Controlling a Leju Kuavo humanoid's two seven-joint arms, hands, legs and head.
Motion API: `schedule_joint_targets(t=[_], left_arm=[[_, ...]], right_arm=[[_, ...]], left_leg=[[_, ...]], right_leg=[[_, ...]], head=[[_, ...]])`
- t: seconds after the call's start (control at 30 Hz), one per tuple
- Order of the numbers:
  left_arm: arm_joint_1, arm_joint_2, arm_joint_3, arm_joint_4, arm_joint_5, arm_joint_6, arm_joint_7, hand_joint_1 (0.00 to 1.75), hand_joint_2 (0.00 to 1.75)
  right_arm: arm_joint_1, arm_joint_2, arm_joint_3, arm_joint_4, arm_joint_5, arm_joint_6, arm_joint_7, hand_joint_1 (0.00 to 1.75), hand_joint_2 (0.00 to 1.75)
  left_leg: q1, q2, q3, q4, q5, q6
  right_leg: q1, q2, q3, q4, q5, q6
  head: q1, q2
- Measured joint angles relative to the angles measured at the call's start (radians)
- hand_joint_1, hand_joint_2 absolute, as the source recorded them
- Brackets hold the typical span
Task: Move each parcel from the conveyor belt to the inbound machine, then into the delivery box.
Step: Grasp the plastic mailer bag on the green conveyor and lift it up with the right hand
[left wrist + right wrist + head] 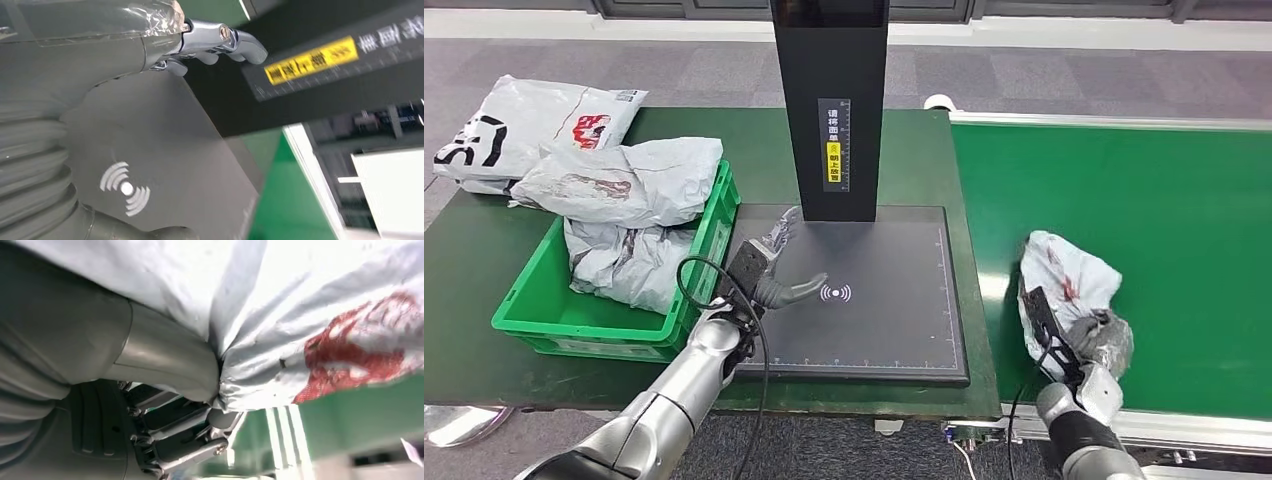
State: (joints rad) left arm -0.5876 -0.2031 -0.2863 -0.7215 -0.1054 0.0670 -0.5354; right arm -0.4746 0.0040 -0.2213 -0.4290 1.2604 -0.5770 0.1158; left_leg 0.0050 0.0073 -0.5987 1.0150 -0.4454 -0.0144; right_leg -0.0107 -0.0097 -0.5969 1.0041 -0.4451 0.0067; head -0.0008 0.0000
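Note:
A crumpled white-grey parcel (1067, 283) with red print is held up over the green conveyor belt (1124, 190) near its left edge. My right hand (1092, 347) grips the parcel's near end. In the right wrist view the thumb (165, 365) presses into the parcel (310, 320), with the fingers (185, 440) curled under it. My left hand (769, 268) hovers empty, fingers apart, over the left side of the inbound machine's black scan pad (874, 320). In the left wrist view its fingers (220, 42) reach toward the black column (310, 60), above the pad (165, 150).
The machine's black column (829, 100) rises at the back of the pad. The green delivery box (529, 310) left of the pad holds several grey parcels (624, 180). Another white parcel (524, 125) lies on the dark green table (464, 270) behind it.

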Motion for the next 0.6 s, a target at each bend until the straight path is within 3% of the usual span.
schedule_joint_targets(t=[0.13, 0.27, 0.43, 0.6], left_arm=[[0.023, 0.008, 0.023, -0.026, -0.01, 0.037, 0.013, 0.0, 1.75], [0.031, 0.013, 0.071, -0.027, 0.003, 0.087, -0.004, 0.0, 1.75], [0.028, 0.014, 0.111, -0.026, 0.014, 0.125, -0.034, 0.0, 1.75], [0.022, 0.014, 0.124, -0.026, 0.021, 0.134, -0.038, 0.0, 1.75]], right_arm=[[0.038, 0.041, 0.001, -0.164, -0.156, -0.089, -0.177, 1.75, 1.75], [0.119, 0.095, 0.042, -0.465, -0.279, -0.126, -0.354, 1.75, 1.75], [0.158, 0.138, 0.169, -0.712, -0.318, -0.127, -0.379, 1.75, 1.75], [0.15, 0.156, 0.296, -0.776, -0.351, -0.093, -0.354, 1.75, 1.75]], left_leg=[[0.0, -0.008, -0.003, 0.0, 0.002, -0.001], [0.0, -0.007, -0.005, 0.0, 0.002, -0.001], [0.0, -0.006, -0.006, 0.0, 0.002, -0.001], [0.0, -0.005, -0.006, 0.0, 0.002, -0.001]], right_leg=[[0.0, -0.007, 0.0, 0.001, -0.001, -0.001], [0.0, -0.006, -0.003, 0.001, -0.001, -0.001], [0.0, -0.006, -0.004, 0.001, -0.001, -0.001], [0.0, -0.005, -0.004, 0.001, -0.001, -0.002]], head=[[0.0, 0.0], [0.0, 0.0], [0.0, 0.0], [0.0, 0.0]])
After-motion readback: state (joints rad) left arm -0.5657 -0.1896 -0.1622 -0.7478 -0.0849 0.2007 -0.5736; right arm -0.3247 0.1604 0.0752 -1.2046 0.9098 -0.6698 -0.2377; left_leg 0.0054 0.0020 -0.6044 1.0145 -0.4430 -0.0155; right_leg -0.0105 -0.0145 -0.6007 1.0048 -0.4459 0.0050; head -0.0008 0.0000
